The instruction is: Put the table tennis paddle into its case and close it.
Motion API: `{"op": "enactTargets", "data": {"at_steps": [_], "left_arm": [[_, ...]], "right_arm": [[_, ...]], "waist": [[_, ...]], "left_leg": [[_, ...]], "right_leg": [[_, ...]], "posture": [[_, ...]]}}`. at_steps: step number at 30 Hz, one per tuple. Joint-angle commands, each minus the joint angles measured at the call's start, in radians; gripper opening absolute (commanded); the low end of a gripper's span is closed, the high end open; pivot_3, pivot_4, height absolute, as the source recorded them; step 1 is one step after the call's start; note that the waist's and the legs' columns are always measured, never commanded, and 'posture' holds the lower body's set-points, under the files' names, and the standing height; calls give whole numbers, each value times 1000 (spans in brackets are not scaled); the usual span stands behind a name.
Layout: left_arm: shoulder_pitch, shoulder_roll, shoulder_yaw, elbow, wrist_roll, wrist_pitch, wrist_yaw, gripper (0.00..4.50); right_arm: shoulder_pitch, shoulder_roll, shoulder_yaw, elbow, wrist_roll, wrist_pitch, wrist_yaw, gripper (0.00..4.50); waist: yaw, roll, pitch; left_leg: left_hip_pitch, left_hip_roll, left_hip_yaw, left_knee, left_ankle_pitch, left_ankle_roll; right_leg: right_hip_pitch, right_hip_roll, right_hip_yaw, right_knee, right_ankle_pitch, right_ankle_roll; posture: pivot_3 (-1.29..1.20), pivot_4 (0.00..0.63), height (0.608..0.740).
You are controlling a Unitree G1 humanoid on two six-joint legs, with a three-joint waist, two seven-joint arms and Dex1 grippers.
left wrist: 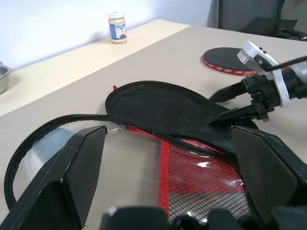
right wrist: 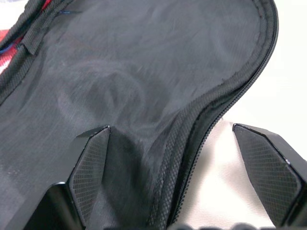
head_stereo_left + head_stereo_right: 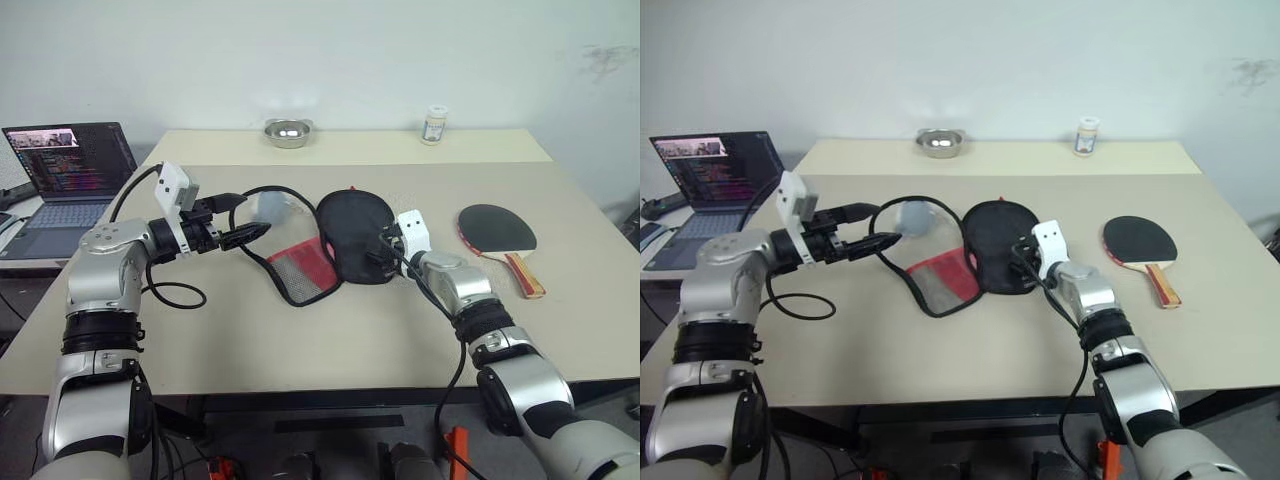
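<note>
Case (image 3: 345,240) is seen lying unzipped on desk (image 3: 300,330), empty, w/ open right gripper (image 2: 177,158) astride its edge, open left gripper (image 3: 243,217) beside it, paddle (image 3: 497,232) lying apart to its right.

A beige tabletop (image 3: 300,340) carries the unzipped case (image 3: 345,240), the table tennis paddle (image 3: 498,232), a steel bowl (image 3: 288,132) and a small jar (image 3: 435,124)

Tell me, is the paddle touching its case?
Apart. The left eye view shows bare table between the table tennis paddle and the case, with the right hand at the case's edge.
</note>
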Motion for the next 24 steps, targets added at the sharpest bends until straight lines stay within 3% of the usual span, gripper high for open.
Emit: {"op": "enactTargets", "data": {"at_steps": [1, 4, 7, 18, 24], "left_arm": [[3, 21, 22, -42, -28, -15, 9, 4500], [3, 22, 21, -41, -28, -18, 13, 4500], [-2, 22, 19, -33, -25, -24, 15, 4500], [-10, 24, 15, -23, -20, -39, 22, 4500], [-18, 20, 8, -24, -23, -38, 17, 4500]], "right_arm": [[-18, 13, -9, -19, -11, -28, 7, 4489], [-15, 27, -17, -20, -9, -25, 15, 4489], [-25, 47, -21, -9, -13, -30, 11, 3892], [-90, 105, -141, 27, 46, -16, -49, 98], [-114, 127, -288, 24, 143, 10, -178, 38]], "waist": [[0, 0, 0], [-2, 0, 0], [-4, 0, 0], [-15, 0, 0], [-16, 0, 0]], "left_leg": [[0, 0, 0, 0, 0, 0], [0, 0, 0, 0, 0, 0], [0, 0, 0, 0, 0, 0], [0, 0, 0, 0, 0, 0], [0, 0, 0, 0, 0, 0]], "right_leg": [[0, 0, 0, 0, 0, 0], [0, 0, 0, 0, 0, 0], [0, 0, 0, 0, 0, 0], [0, 0, 0, 0, 0, 0], [0, 0, 0, 0, 0, 0]], "posture": [[0, 150, 740], [0, 150, 740], [0, 150, 740], [0, 150, 740], [0, 150, 740]]}}
